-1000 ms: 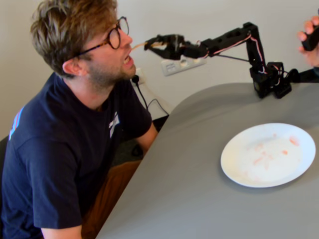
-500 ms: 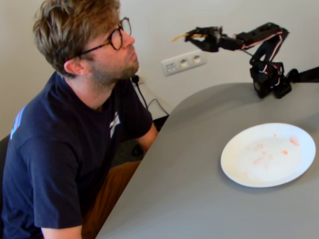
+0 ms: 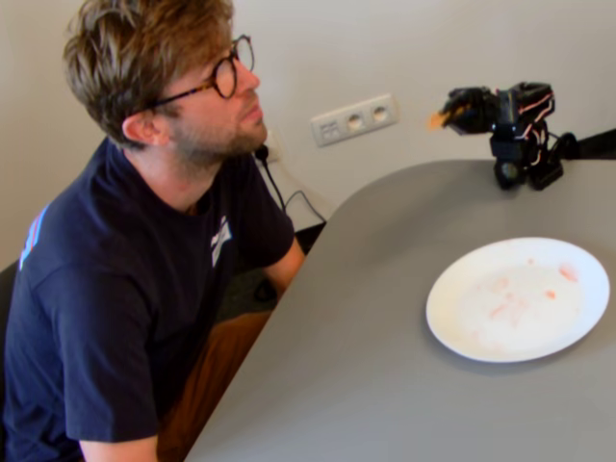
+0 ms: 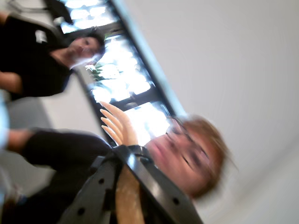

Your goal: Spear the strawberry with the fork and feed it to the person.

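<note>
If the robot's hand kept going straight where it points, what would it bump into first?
Probably the person. The hand holds the fork tines-first toward his face in the wrist view, with nothing visible between, though depth is unclear.

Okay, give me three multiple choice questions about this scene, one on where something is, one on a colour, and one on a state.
1. Where is the plate?
A. On the grey table
B. In the man's hands
C. On the floor

2. What colour is the person's T-shirt?
A. White
B. Navy
C. Green

3. What is on the fork's tines?
A. A strawberry
B. A grape
C. Nothing

Answers:
1 A: the fixed view shows the white plate resting on the tabletop.
2 B: his shirt is dark blue.
3 C: the wrist view shows bare tines, held in the gripper.
</note>
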Robot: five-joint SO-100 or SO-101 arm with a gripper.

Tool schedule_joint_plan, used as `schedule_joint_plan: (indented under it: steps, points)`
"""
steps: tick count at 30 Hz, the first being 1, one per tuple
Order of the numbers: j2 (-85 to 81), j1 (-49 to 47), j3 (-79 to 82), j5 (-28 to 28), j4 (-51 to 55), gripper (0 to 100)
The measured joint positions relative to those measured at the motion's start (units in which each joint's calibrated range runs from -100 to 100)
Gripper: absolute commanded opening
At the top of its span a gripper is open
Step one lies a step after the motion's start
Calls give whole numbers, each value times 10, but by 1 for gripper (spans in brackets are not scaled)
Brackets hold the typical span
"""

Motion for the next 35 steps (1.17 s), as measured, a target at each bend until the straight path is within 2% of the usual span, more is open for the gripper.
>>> schedule_joint_plan:
  steps: [3, 6, 11, 18, 23, 35]
  points:
    - [-3, -113, 0, 42, 119, 1]
    - [-3, -164, 1, 48, 226, 1]
    - [-3, -168, -1, 48, 311, 1]
    - [-3, -168, -1, 48, 528, 1]
    - [-3, -168, -1, 48, 572, 1]
    - [-3, -168, -1, 48, 576, 1]
